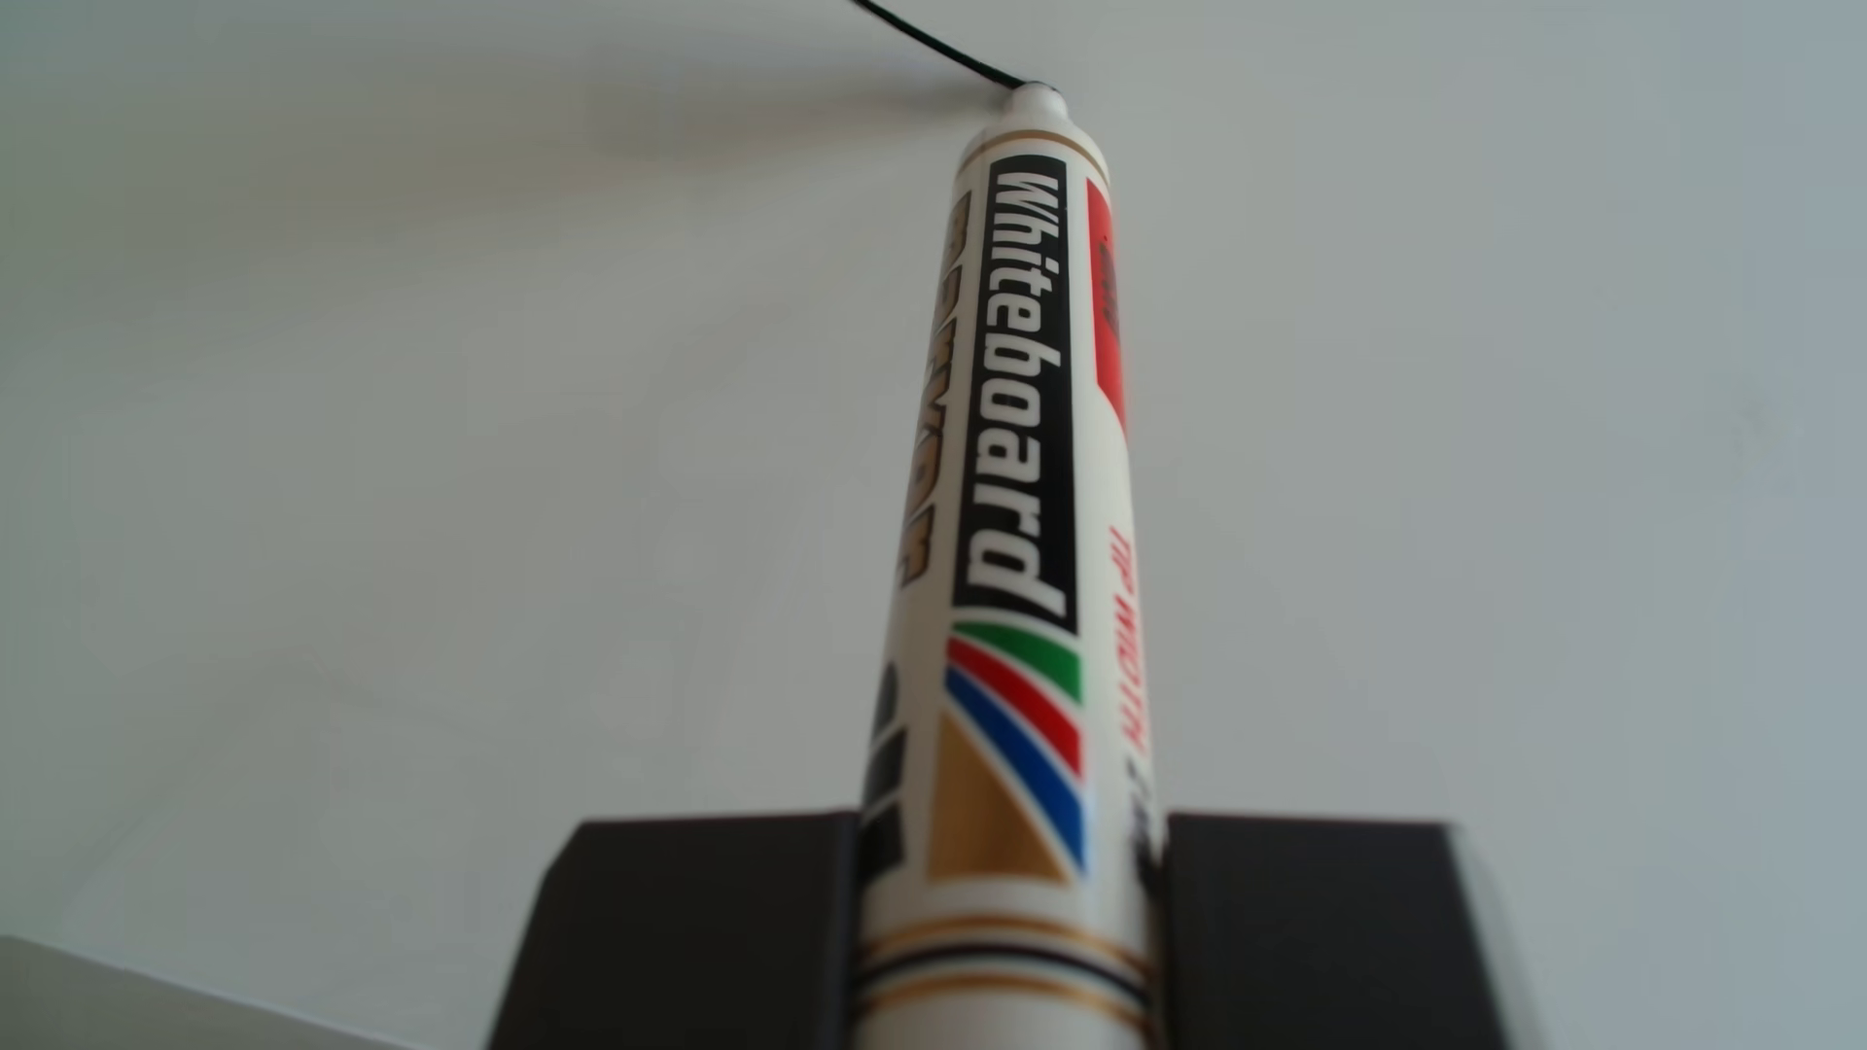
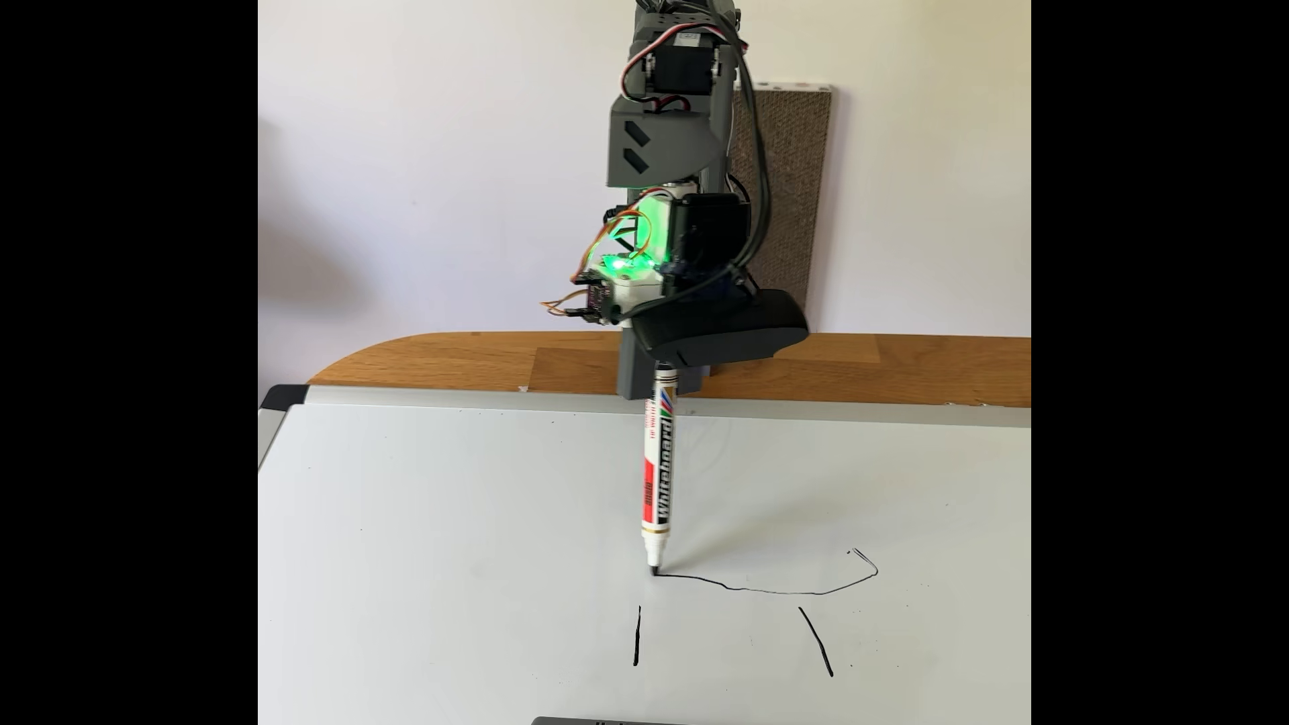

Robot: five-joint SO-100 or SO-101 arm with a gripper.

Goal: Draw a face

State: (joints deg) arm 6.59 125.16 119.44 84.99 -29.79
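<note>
From my remote seat, the fixed view shows the grey arm point(image 2: 662, 139) reaching down from the far edge of a white board point(image 2: 418, 558) that lies flat on a wooden table point(image 2: 453, 362). A marker pen point(image 2: 659, 481), white with a black "Whiteboard" label, stands nearly upright under the arm, its tip touching the board a little beyond the middle. The gripper point(image 2: 662, 362) sits behind a black camera housing point(image 2: 725, 331), so I cannot tell how its jaws stand; in the other view the pen point(image 1: 1010, 525) passes between two dark blocks point(image 1: 697, 929) at the bottom edge, one on each side of the barrel, close against it. The face point(image 2: 767, 613) is a set of thin black ink strokes on the near half of the board, towards its right side in the fixed view. One long, slightly wavy line runs from the pen tip to the right and hooks upward at its far end. Nearer to the near edge are two short strokes: one almost straight, under the pen tip, and one slanted, under the right part of the long line. In the other view a thin black line point(image 1: 940, 45) leads away from the tip towards the top edge. A brown textured panel point(image 2: 788, 195) leans against the wall behind the arm. Green lights glow on a small circuit board point(image 2: 614, 268) at the wrist.
</note>
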